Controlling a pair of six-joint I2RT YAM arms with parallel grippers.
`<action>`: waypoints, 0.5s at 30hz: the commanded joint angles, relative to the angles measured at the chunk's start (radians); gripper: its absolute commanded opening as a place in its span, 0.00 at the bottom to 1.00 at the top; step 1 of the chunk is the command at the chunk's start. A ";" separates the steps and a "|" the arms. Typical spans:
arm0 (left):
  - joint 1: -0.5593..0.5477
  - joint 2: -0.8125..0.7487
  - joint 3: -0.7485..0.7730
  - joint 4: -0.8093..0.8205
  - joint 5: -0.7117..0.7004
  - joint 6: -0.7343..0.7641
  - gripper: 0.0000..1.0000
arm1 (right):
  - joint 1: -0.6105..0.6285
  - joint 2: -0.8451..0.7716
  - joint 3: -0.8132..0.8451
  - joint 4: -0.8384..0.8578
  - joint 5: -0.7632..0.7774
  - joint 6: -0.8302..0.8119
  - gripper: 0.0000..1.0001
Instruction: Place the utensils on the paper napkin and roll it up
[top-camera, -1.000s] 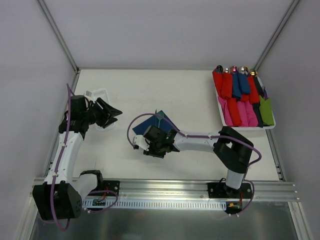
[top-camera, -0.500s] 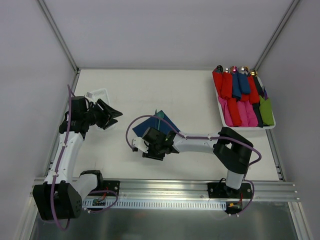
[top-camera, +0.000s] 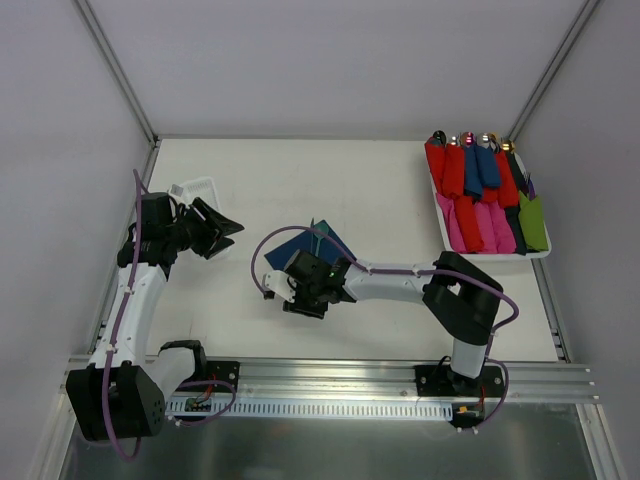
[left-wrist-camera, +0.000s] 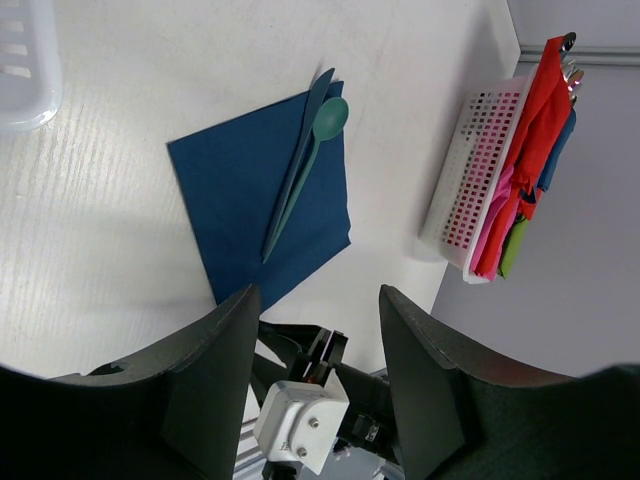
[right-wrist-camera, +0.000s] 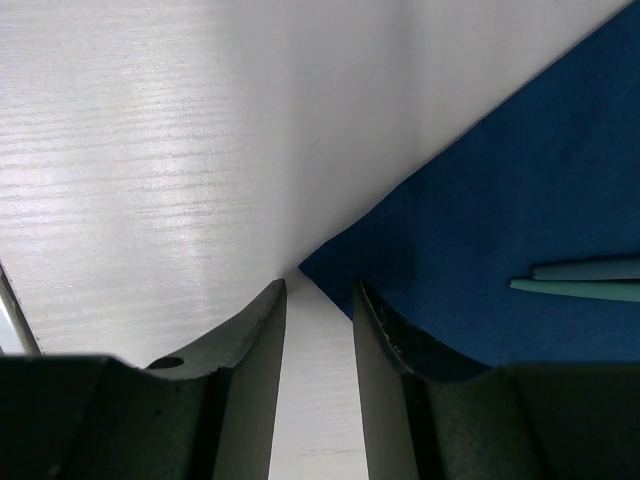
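The navy paper napkin (top-camera: 300, 243) lies flat in the middle of the table. Two teal utensils (top-camera: 318, 236) lie side by side across it. In the left wrist view the napkin (left-wrist-camera: 240, 190) carries a spoon (left-wrist-camera: 326, 118) and a slim second piece beside it. My right gripper (top-camera: 297, 268) is low at the napkin's near corner. In the right wrist view its fingers (right-wrist-camera: 318, 295) stand a narrow gap apart, with the napkin's corner (right-wrist-camera: 500, 230) just ahead of the tips and nothing between them. The teal handle ends (right-wrist-camera: 585, 280) show at the right. My left gripper (top-camera: 224, 232) is open and empty, raised at the left.
A white tray (top-camera: 545, 252) of red, pink, blue and green rolls stands at the far right; it also shows in the left wrist view (left-wrist-camera: 470, 150). A small white basket (top-camera: 200, 187) sits behind the left gripper.
My right gripper has crept slightly left along the napkin's near edge. The left arm has barely moved. Napkin and utensils lie as before.
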 joint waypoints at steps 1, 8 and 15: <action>0.011 -0.006 0.005 -0.005 0.025 0.024 0.52 | -0.005 -0.004 0.027 -0.016 -0.036 0.009 0.36; 0.012 0.001 0.003 -0.005 0.025 0.025 0.52 | -0.002 -0.069 0.053 -0.035 -0.055 0.038 0.36; 0.012 0.010 0.019 -0.005 0.039 0.024 0.52 | -0.002 -0.058 0.116 -0.076 -0.056 0.063 0.37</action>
